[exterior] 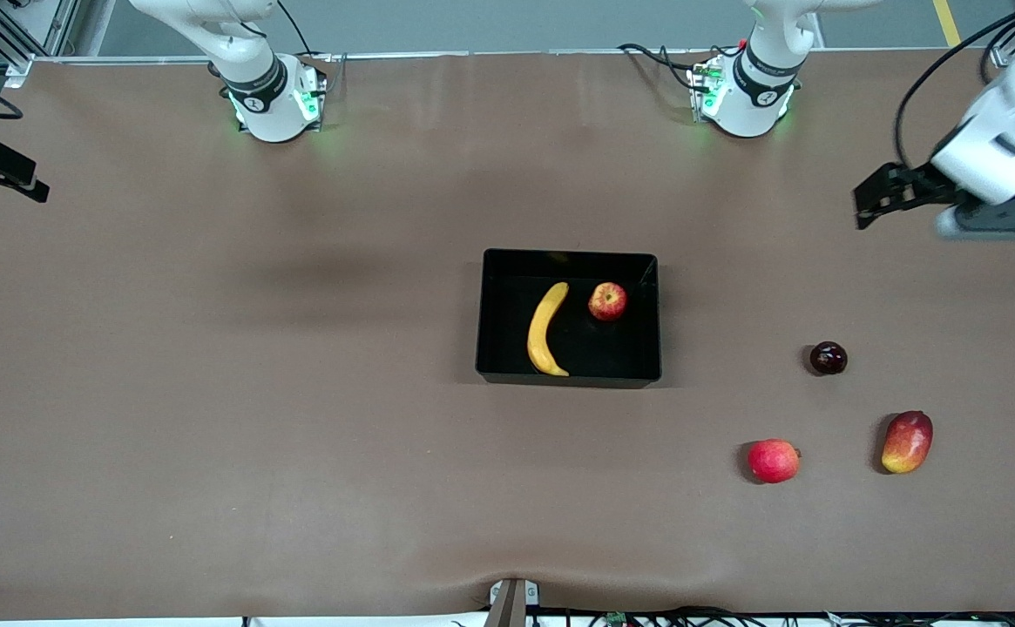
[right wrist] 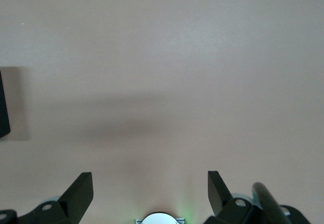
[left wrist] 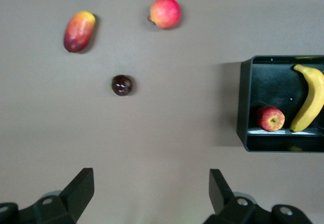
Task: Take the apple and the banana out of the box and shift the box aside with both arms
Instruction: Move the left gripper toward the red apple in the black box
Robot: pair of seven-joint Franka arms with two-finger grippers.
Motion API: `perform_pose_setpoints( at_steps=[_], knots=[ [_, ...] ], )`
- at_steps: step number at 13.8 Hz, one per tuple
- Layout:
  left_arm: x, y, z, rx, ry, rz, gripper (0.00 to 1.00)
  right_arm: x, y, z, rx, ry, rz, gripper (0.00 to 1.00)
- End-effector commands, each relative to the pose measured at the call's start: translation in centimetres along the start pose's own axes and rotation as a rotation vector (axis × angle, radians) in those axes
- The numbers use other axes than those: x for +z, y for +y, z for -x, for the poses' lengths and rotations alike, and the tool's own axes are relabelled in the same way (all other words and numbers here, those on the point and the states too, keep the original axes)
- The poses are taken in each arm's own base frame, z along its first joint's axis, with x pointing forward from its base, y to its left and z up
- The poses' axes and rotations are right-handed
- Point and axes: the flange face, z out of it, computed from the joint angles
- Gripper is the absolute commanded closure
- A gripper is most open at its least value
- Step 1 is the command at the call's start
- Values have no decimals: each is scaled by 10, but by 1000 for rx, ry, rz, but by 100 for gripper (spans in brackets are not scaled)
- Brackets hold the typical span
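The black box (exterior: pixel 568 256) stands mid-table. The yellow banana (exterior: pixel 545 329) and the small red apple with yellow patches (exterior: pixel 607 301) lie inside it, side by side and apart. The left wrist view shows the box (left wrist: pixel 244 102), the banana (left wrist: pixel 311 100) and the apple (left wrist: pixel 271 119) too. My left gripper (exterior: pixel 864 207) hangs open and empty over bare table at the left arm's end (left wrist: pixel 152 176). My right gripper (right wrist: pixel 150 178) is open and empty over bare table near the right arm's base. It is at the left edge of the front view. One corner of the box (right wrist: pixel 2 102) shows in its wrist view.
Three loose fruits lie on the table toward the left arm's end, nearer the front camera than the box: a dark plum (exterior: pixel 828 358), a round red fruit (exterior: pixel 773 461) and a red-yellow mango (exterior: pixel 907 441). The arm bases (exterior: pixel 276 100) stand along the table's edge.
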Motion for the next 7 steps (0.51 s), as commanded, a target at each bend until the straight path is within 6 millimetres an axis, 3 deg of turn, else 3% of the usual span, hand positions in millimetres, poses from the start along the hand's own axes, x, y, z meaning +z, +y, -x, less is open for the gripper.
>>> perform_pose_setpoints(
  at_steps=[1,7],
  knots=[
    [30,48,-8,-28,-69,0,0,-3,3,0,-1,-1,4,0],
    [117,147,-17,-152,-15,31,0,-3,3,0,-1,-1,4,0]
  ],
)
